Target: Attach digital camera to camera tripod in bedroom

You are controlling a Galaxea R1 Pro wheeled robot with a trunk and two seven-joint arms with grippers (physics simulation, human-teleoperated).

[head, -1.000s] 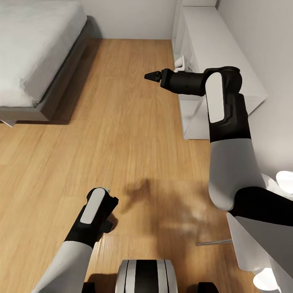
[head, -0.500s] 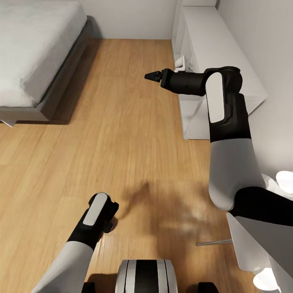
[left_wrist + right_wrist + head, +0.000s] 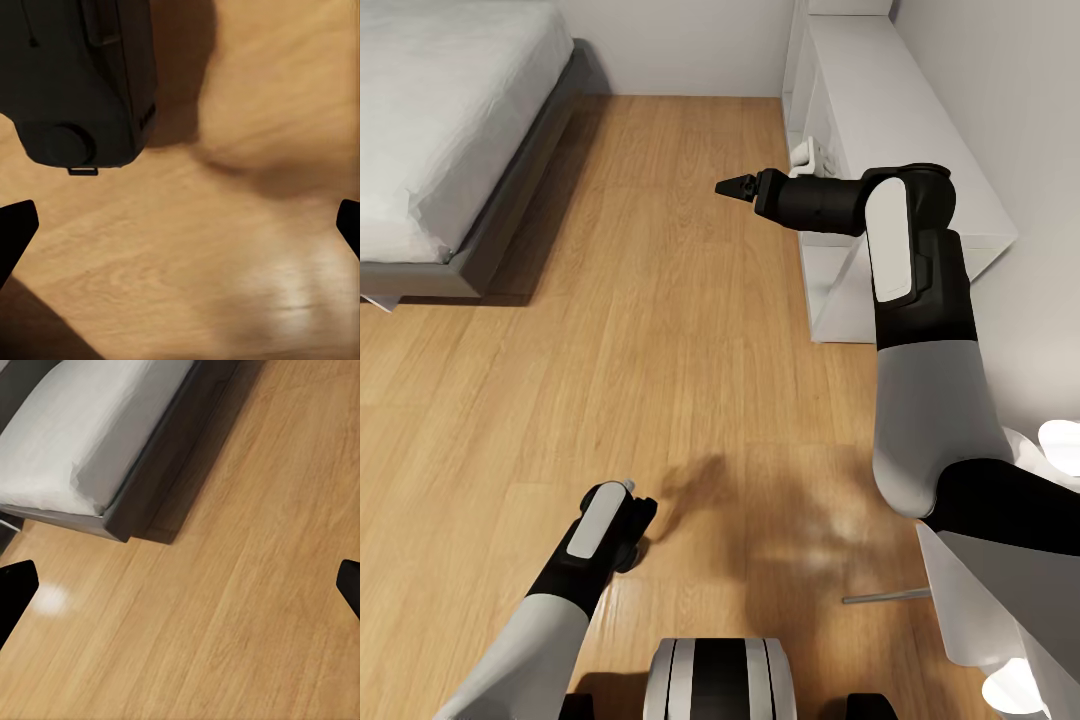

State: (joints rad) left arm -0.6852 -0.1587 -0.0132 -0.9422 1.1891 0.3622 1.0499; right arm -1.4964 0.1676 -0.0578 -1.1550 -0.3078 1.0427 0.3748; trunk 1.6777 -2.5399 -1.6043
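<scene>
while the head view hides its tips, the left end effector [image 3: 180, 225] shows fingers apart over plank floor [image 3: 247, 247].

No readable text, labels, brands, numbers or signs in any view.

Bedroom: grey bed [image 3: 440, 130], plank floor [image 3: 660, 330], white shelves [image 3: 900, 130]

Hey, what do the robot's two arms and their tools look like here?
Both arms have light grey upper segments, then black forearms carrying a white oval panel. The right arm ends in a slim black tool with pointed dark fingertips. The left arm matches; its tool's fingertips are likewise black. No cables visible.
</scene>
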